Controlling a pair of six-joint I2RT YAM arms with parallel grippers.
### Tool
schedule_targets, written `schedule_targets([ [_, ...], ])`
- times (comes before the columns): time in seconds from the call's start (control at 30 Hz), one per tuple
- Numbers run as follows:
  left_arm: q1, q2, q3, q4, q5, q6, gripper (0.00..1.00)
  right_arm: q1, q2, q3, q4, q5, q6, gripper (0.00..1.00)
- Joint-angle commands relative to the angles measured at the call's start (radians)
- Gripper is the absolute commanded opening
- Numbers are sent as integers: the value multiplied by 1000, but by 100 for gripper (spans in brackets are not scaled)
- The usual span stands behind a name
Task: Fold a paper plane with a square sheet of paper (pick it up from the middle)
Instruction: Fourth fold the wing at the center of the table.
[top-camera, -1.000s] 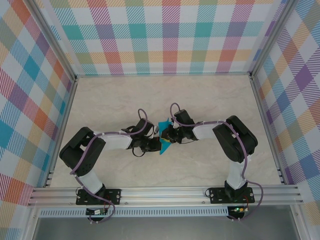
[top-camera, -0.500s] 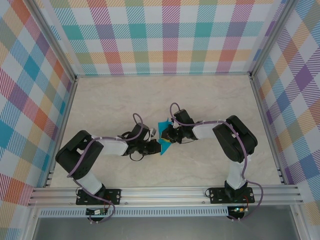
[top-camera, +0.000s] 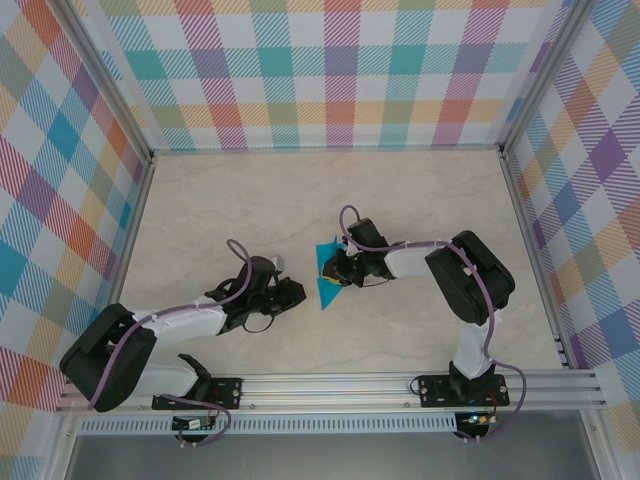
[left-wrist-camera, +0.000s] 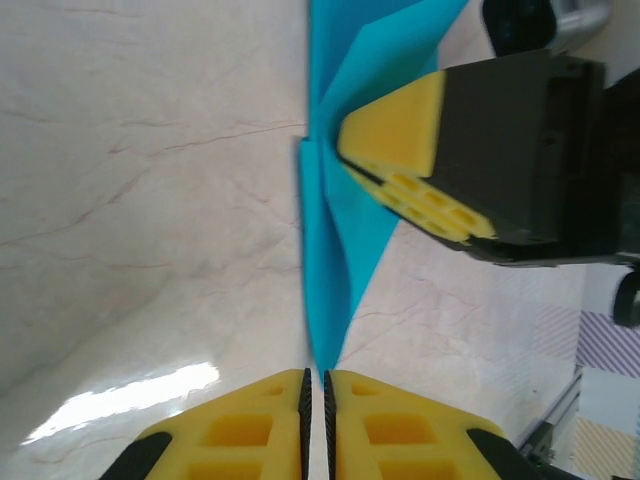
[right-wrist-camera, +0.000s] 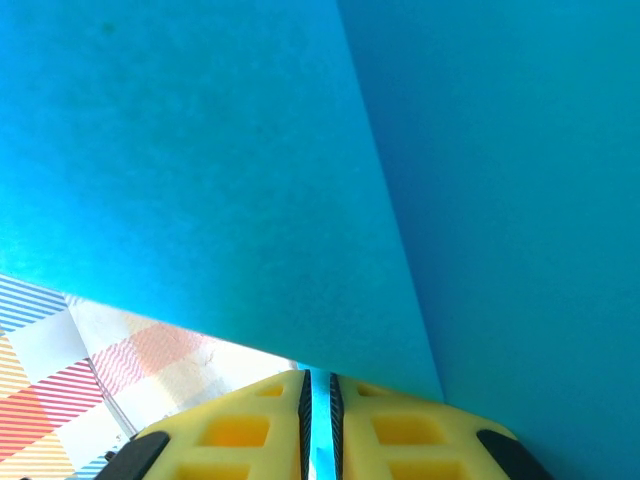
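The paper plane (top-camera: 326, 289) is a teal-blue folded dart with layered creases, held on edge above the table centre, its point toward the near side. My right gripper (top-camera: 337, 268) is shut on it. In the right wrist view the teal paper (right-wrist-camera: 250, 150) spreads over the jaws (right-wrist-camera: 318, 388), with a strip pinched between the pads. My left gripper (top-camera: 296, 291) sits just left of the plane's point, shut and empty. In the left wrist view the plane (left-wrist-camera: 335, 220) tapers down toward my shut left gripper (left-wrist-camera: 315, 382), and a right yellow finger (left-wrist-camera: 400, 140) presses its upper part.
The marble-patterned table (top-camera: 250, 200) lies open behind and to both sides of the arms. Plaid walls (top-camera: 340, 70) enclose it on three sides. An aluminium rail (top-camera: 330, 385) runs along the near edge by the arm bases.
The left arm has let go of the paper and drawn back toward the near left, its elbow dropping low. The right gripper stays put, holding the plane.
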Motion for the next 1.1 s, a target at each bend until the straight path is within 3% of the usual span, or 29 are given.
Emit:
schedule_targets([
  [0.0, 11, 35, 73, 74, 72, -24, 13, -2, 45, -9, -108, 44, 9, 16],
  [0.27, 9, 240, 148, 257, 214, -88, 8, -3, 47, -6, -117, 43, 11, 16],
  [1.07, -33, 395, 218, 111, 118, -3, 6, -3, 52, 13, -135, 34, 7, 16],
])
